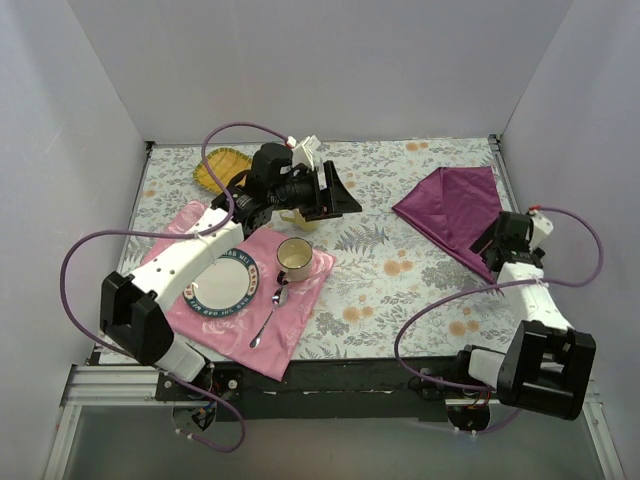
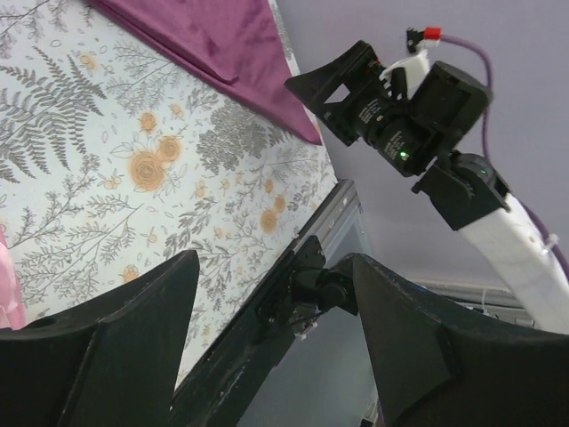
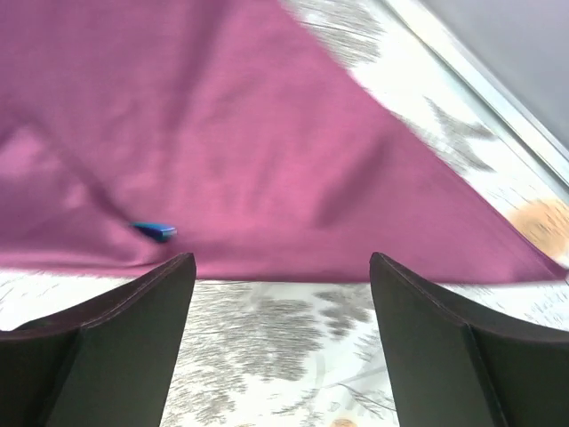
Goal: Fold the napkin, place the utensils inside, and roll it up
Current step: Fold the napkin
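Observation:
The napkin [image 1: 455,210] lies at the right of the table, folded into a dark magenta triangle. In the right wrist view the napkin [image 3: 267,133] fills the upper half. A short blue handle end of the utensil [image 3: 153,231] pokes out from under a fold at its near edge, and the rest is hidden by cloth. My right gripper [image 1: 488,246] is open at the napkin's near edge, with only tablecloth between the jaws of the right gripper [image 3: 282,260]. My left gripper [image 1: 343,195] hangs open and empty above mid-table. The left gripper [image 2: 271,265] faces the napkin [image 2: 204,36] and the right gripper [image 2: 331,89].
A pink placemat [image 1: 230,335] at the front left carries a plate [image 1: 222,283], a cup [image 1: 294,258] and a silver spoon [image 1: 270,315]. A yellow dish [image 1: 222,165] sits at the back left. White walls close in three sides of the floral tablecloth [image 1: 400,270].

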